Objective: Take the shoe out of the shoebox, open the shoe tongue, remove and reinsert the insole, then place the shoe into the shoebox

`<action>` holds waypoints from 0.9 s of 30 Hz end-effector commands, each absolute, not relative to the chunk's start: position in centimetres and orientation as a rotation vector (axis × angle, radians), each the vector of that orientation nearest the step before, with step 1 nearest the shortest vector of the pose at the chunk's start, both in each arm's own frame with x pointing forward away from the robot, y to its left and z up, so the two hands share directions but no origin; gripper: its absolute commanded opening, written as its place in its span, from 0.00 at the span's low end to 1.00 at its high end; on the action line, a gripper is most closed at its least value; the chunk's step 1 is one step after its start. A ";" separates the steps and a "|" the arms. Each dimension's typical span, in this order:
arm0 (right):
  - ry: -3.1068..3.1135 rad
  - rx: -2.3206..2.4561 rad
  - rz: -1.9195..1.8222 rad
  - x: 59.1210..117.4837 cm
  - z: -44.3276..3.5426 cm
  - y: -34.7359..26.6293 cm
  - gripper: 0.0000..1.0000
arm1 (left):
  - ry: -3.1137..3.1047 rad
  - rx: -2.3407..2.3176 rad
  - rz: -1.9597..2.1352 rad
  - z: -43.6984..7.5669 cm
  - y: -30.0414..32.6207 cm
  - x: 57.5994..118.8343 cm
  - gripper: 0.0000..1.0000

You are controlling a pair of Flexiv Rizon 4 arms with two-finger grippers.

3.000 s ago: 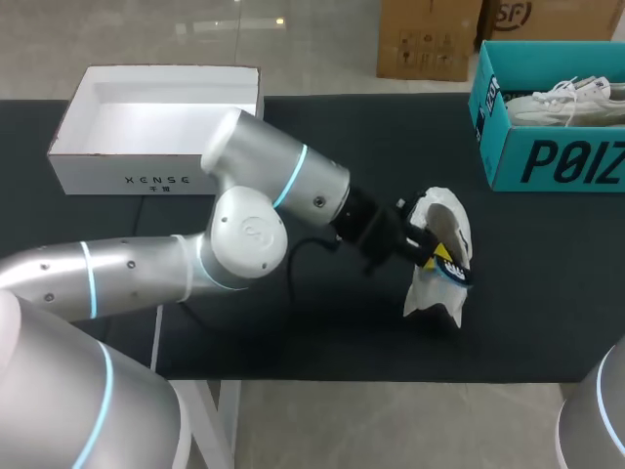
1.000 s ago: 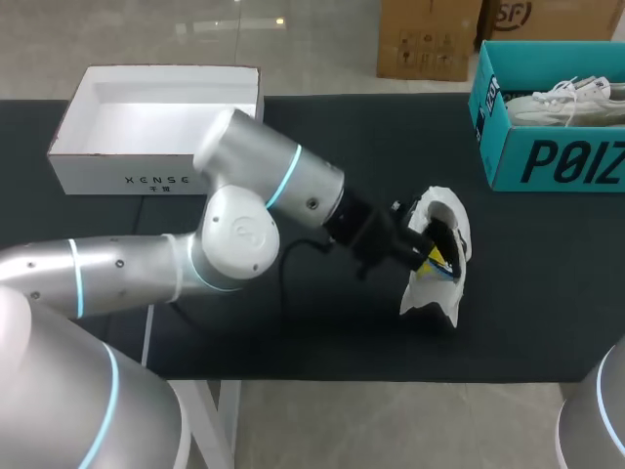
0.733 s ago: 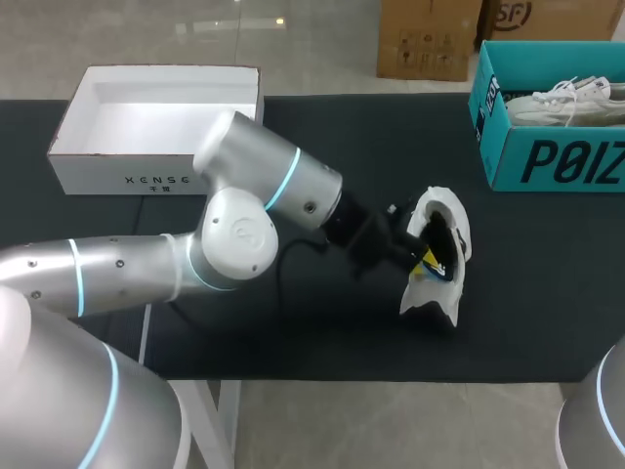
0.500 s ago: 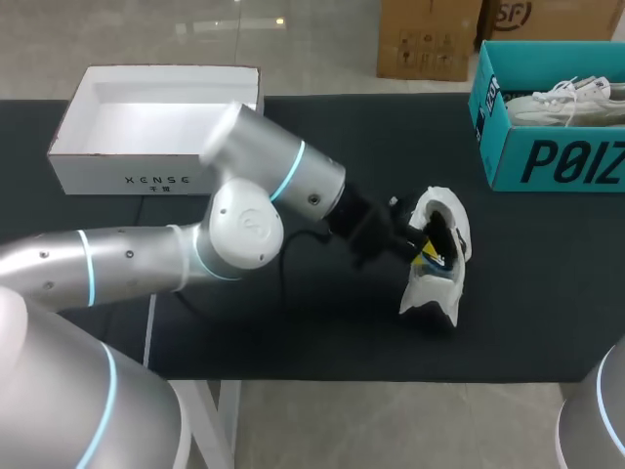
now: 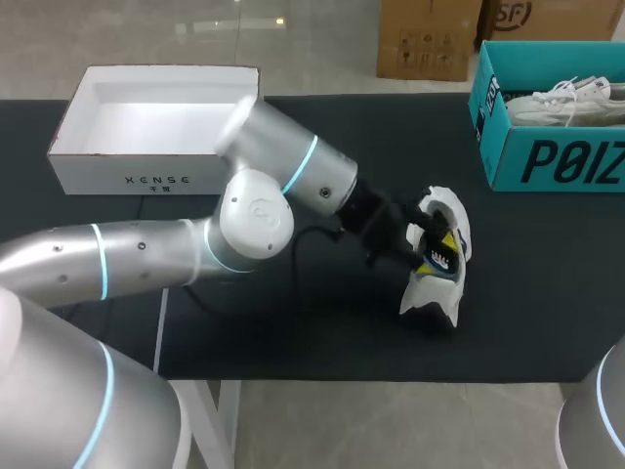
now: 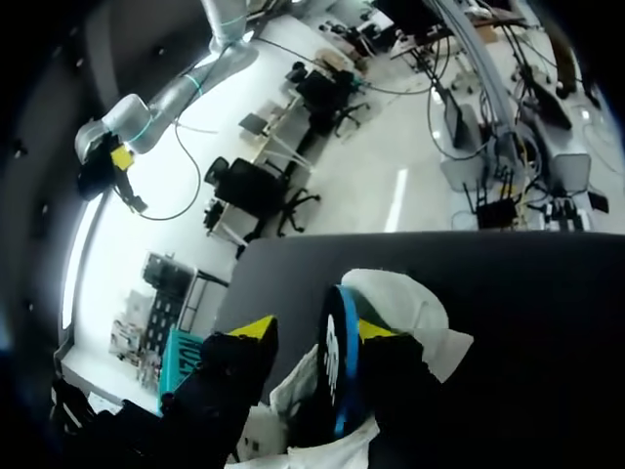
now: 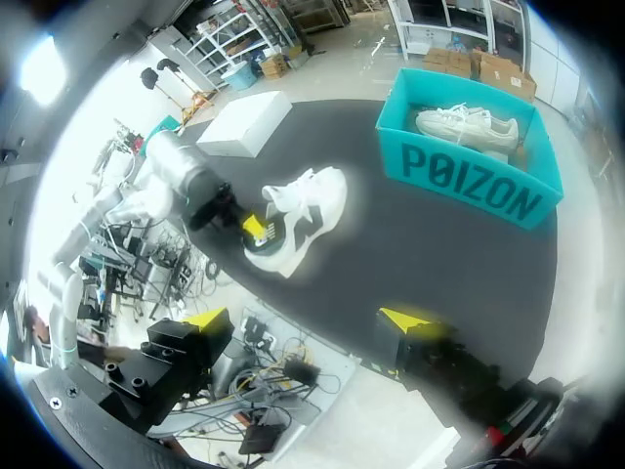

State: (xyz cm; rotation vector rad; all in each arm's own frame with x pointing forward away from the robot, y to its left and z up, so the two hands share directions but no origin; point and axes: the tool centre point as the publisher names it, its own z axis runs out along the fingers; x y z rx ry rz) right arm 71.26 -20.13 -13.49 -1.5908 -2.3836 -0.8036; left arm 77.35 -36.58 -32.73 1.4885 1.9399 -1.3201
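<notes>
Working the insole (image 6: 337,362), by the look of it, with the left gripper (image 5: 437,252) sitting in the mouth of the shoe (image 5: 430,288). Not showing clearly whether that gripper is pinching the insole's blue-rimmed edge or merely flanking it. Holding the right gripper (image 7: 305,322) wide and empty, back beyond the table's near edge. Probably calling for pressing the insole back down into the shoe, without dragging the shoe. Lying on the table (image 5: 547,293), right of middle, well apart from the white box (image 5: 156,181) and the teal box (image 5: 547,161). Running lengthwise roughly from near edge to far edge, mouth facing the left arm; not revealing toe from heel.
</notes>
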 end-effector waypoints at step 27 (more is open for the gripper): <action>-2.383 -1.590 -0.799 71.4 -13.5 -20.2 1.00 | 1.963 1.438 -1.358 -32.8 -34.2 75.5 0.00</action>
